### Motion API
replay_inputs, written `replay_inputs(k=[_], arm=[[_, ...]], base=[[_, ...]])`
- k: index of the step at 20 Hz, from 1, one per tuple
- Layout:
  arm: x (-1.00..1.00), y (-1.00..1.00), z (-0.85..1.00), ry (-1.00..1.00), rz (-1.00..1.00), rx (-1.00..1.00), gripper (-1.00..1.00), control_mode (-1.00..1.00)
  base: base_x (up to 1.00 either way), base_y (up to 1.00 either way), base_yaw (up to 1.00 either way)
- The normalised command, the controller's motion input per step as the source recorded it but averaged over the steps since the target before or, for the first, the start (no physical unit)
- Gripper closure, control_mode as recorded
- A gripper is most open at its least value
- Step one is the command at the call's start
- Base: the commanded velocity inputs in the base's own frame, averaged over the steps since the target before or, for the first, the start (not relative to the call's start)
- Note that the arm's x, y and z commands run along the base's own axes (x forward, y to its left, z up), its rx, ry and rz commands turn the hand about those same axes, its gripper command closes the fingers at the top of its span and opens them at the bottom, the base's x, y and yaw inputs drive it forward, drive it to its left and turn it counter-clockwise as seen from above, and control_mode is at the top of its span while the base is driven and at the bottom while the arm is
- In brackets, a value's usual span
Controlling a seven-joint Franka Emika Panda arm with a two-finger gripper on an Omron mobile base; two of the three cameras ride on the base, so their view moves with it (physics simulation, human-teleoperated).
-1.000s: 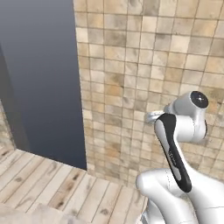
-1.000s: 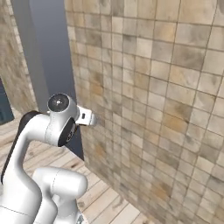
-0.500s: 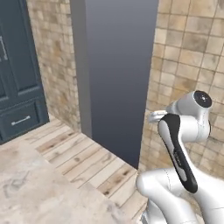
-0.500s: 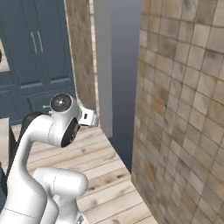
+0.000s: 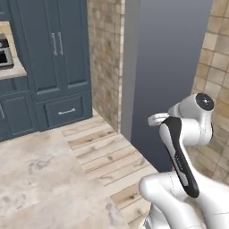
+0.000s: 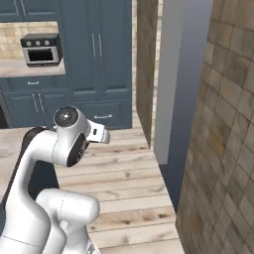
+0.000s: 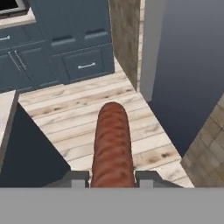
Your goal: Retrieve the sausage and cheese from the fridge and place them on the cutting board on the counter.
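Observation:
In the hand view my gripper (image 7: 111, 178) is shut on the sausage (image 7: 112, 144), a reddish-brown cylinder that sticks out forward between the two fingertips, over the wooden floor. A tall opening in the tiled wall is close ahead on the right, with plain grey-blue behind it. A beige marbled counter (image 5: 49, 192) lies at the lower left of the left base view. The cheese and the cutting board are out of view.
Dark blue tall cabinets (image 5: 58, 53) (image 6: 99, 49) with drawers stand across the plank floor (image 6: 124, 173). A small oven (image 6: 42, 49) sits on a far counter stretch (image 6: 30, 69). A tiled wall (image 6: 223, 149) is close on the right.
The whole picture has swung: the base has turned, so the tiled wall gave way to the opening in the wall, the blue cabinets and the counter. The arm keeps its folded pose.

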Motion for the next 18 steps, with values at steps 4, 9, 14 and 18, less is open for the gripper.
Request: replay_inputs(k=[4,9,14,18], arm=[[0.0,0.0,0.0,0.0,0.0,0.0,1.0,1.0],[0.0,0.0,0.0,0.0,0.0,0.0,1.0,1.0],[0.0,0.0,0.0,0.0,0.0,0.0,1.0,1.0],[0.0,0.0,0.0,0.0,0.0,0.0,1.0,1.0]], base=[[0.65,-0.23,0.51],[0.93,-0.61,0.23],[0.93,-0.48,0.11],[1.0,-0.02,0.17]])
